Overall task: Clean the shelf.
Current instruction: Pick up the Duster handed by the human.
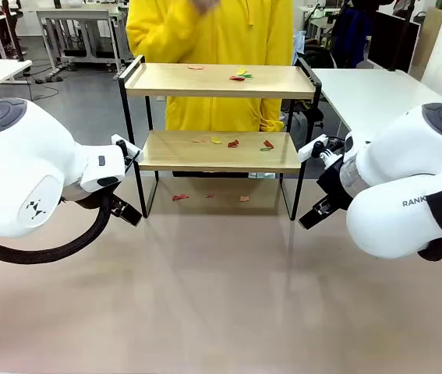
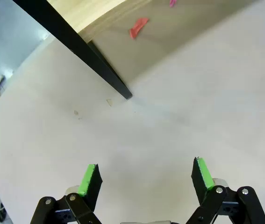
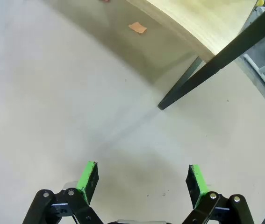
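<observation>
Front view: shelf (image 1: 219,82) upright at the middle of the counter's (image 1: 221,304) far edge. Long axis left to right, parallel with that edge. Open front toward the near edge, short railed ends toward the counter's left and right edges. Two pale boards, level, one above the other. Coloured scraps (image 1: 240,75) on the top board, more on the lower board, a few on the counter underneath. Beyond the far edge, a person (image 1: 209,47) in a yellow top. Left arm (image 1: 18,167) low, close beside the shelf's left end; right arm (image 1: 408,187) close beside its right end.

Left wrist view: left hand (image 2: 146,179) spread wide, green pads (image 2: 89,179) well apart, nothing between them, over bare counter. Ahead, left-end leg (image 2: 83,53) slanting from the top left down to its foot on the counter. Pale board edge above it. Past the leg, under the board, a red scrap (image 2: 138,28) lying on the counter.

Right wrist view: right hand (image 3: 141,179) likewise spread wide and holding nothing, over bare counter. Ahead, right-end leg (image 3: 183,84) slanting down from the upper right to its foot on the counter, pale board overhead. Beneath the board, an orange scrap (image 3: 137,28) on the counter, apart from the leg.
</observation>
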You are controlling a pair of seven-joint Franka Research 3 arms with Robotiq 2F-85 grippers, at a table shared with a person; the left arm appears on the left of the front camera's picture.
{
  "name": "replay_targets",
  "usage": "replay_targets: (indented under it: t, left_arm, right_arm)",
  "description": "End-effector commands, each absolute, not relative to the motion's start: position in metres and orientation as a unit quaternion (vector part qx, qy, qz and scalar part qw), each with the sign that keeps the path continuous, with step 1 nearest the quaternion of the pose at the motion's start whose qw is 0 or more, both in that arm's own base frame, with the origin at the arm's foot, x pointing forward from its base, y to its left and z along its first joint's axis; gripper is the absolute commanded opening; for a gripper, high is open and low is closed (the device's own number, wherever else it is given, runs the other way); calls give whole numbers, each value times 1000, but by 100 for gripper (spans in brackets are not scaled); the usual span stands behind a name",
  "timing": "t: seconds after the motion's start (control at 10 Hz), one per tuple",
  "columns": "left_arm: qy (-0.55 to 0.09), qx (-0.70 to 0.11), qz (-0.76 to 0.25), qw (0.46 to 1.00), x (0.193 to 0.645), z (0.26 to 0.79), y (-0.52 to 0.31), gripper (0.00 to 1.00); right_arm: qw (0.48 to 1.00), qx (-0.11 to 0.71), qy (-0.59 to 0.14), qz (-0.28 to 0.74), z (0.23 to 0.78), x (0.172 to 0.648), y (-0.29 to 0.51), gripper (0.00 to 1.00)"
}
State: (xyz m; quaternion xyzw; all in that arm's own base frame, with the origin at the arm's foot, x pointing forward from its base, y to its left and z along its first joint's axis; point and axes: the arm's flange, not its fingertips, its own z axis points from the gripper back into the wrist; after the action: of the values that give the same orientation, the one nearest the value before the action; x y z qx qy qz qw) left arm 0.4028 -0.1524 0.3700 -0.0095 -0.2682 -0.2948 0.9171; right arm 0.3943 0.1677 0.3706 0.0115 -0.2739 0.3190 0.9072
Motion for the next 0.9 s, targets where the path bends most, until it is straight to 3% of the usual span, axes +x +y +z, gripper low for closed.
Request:
replay_targets:
  t: [0.0, 0.8]
  left_arm:
    - [-268, -10, -295, 917, 403, 370, -152, 100]
    - [-268, -10, -295, 917, 403, 370, -152, 100]
  right_arm:
    - [907, 12, -274, 319, 371, 394, 168, 100]
    - [907, 12, -274, 319, 371, 394, 168, 100]
